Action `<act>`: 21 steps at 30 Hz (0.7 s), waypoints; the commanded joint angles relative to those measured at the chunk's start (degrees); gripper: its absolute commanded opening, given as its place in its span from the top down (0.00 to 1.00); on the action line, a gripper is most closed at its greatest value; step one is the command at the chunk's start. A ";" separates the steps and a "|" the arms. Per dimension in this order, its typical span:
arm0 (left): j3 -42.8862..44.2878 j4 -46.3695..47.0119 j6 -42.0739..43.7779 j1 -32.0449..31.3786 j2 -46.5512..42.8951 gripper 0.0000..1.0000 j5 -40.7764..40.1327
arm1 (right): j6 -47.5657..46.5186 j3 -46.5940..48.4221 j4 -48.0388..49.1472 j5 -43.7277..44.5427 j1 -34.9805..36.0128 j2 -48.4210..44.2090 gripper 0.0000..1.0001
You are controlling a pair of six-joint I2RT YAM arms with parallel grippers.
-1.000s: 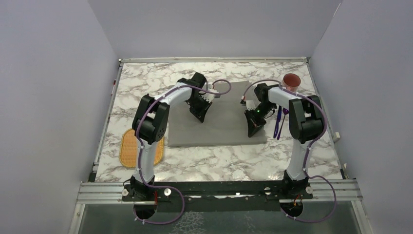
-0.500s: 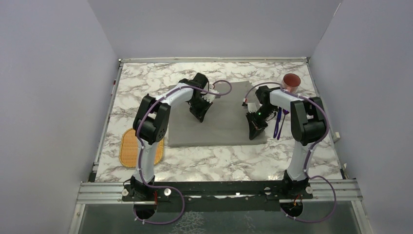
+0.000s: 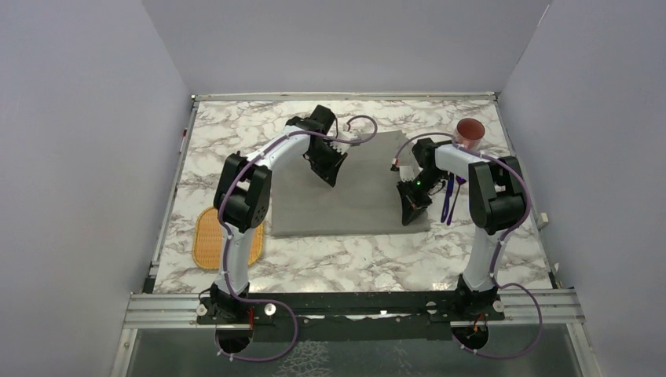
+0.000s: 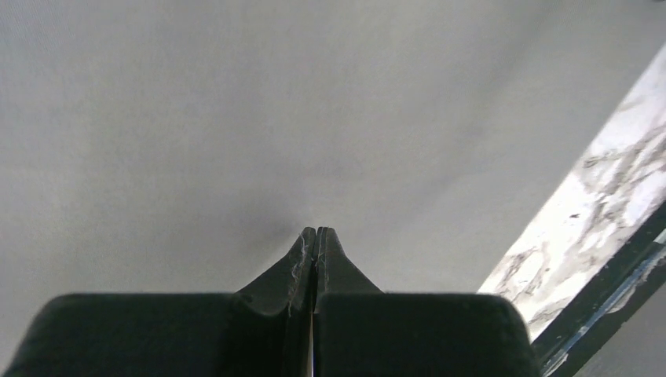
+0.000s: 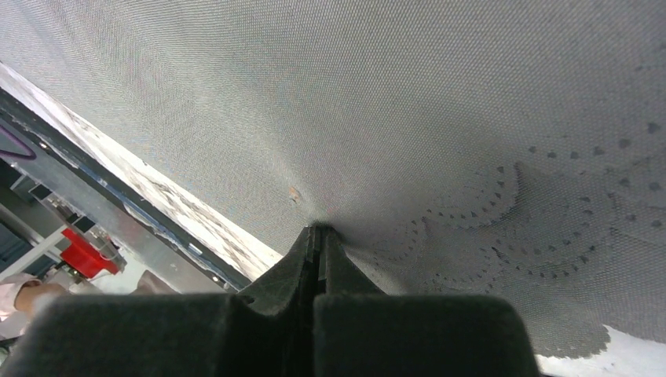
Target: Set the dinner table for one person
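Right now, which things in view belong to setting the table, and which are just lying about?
For the job:
- table
- placemat, pinched by right gripper
- cup
- purple cutlery
- orange woven oval

Lying about:
- red part beyond the table's edge
- white bit at its right edge

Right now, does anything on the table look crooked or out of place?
The grey placemat sits slightly askew on the marble table, its edges not square with the table's. It puckers where the right gripper pinches it. The orange woven oval lies off to the left, apart from the mat.
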 commanded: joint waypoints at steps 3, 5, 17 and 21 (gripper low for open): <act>4.48 -0.86 0.72 0.02 1.51 1.00 7.28 | -0.45 -1.63 2.21 6.03 -0.08 2.10 0.99; 4.63 -0.86 0.77 0.02 3.45 1.00 7.40 | -0.41 -1.44 2.09 5.97 -0.07 2.02 0.99; 6.69 0.37 0.74 -0.11 8.62 1.00 4.78 | -0.52 -1.10 1.42 6.12 -0.03 1.36 0.99; 5.98 2.46 -0.69 -0.11 8.97 1.00 -0.69 | -0.60 -1.62 1.51 6.15 -0.09 1.23 0.99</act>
